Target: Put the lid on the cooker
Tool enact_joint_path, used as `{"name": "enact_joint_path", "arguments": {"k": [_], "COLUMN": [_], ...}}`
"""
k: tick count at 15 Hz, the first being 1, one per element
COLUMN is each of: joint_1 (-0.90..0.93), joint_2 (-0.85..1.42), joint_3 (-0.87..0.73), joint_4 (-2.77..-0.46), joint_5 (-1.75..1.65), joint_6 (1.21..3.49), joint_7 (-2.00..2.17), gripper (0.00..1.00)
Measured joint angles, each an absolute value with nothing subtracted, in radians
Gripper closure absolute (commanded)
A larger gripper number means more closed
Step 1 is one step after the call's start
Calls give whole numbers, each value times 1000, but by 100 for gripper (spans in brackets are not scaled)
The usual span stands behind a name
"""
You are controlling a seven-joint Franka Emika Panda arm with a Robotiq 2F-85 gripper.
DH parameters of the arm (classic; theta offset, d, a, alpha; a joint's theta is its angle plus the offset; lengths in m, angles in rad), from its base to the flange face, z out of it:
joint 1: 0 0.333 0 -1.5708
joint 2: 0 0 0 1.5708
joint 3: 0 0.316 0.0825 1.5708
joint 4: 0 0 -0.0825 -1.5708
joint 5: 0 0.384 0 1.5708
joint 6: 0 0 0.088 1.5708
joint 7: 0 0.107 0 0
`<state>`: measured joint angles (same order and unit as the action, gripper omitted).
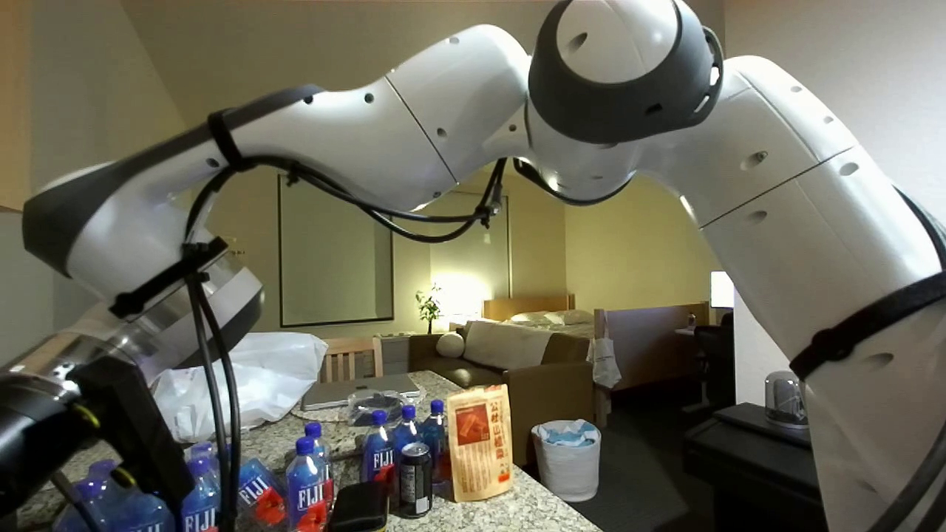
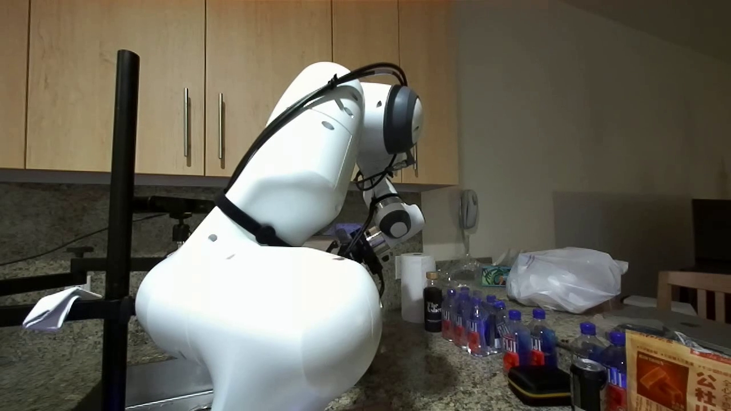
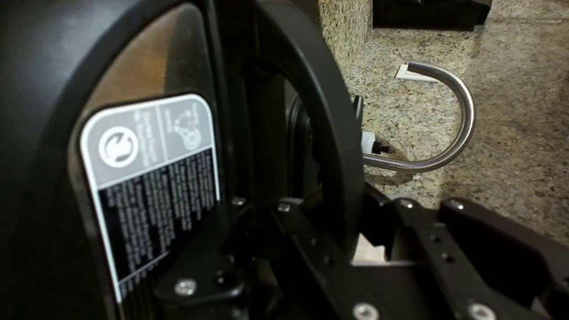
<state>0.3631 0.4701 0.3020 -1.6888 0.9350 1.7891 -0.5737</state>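
Observation:
The lid is large and dark and fills the left half of the wrist view. A grey-and-black label sits on its shiny surface. Its black curved handle arches to the right of the label. My gripper has its fingers close in on both sides of this handle and appears shut on it; the exact contact is dark. In an exterior view the gripper's body is at the left edge, with the fingertips and lid out of frame. In an exterior view the gripper is mostly hidden behind the arm. I cannot make out the cooker.
A curved metal faucet and a black object are beyond the lid. Several water bottles, a black can, a paper pouch and a white plastic bag stand on the counter. A black pole rises beside the arm.

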Motion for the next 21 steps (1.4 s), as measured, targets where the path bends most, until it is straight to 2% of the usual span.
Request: {"name": "enact_joint_path", "arguments": {"k": [21], "joint_1": [344], "joint_2": [498], "joint_3": [305], "joint_4": [-1660], "joint_5": [937], "joint_6": [1754], "joint_7": [-569], "gripper": [98]}}
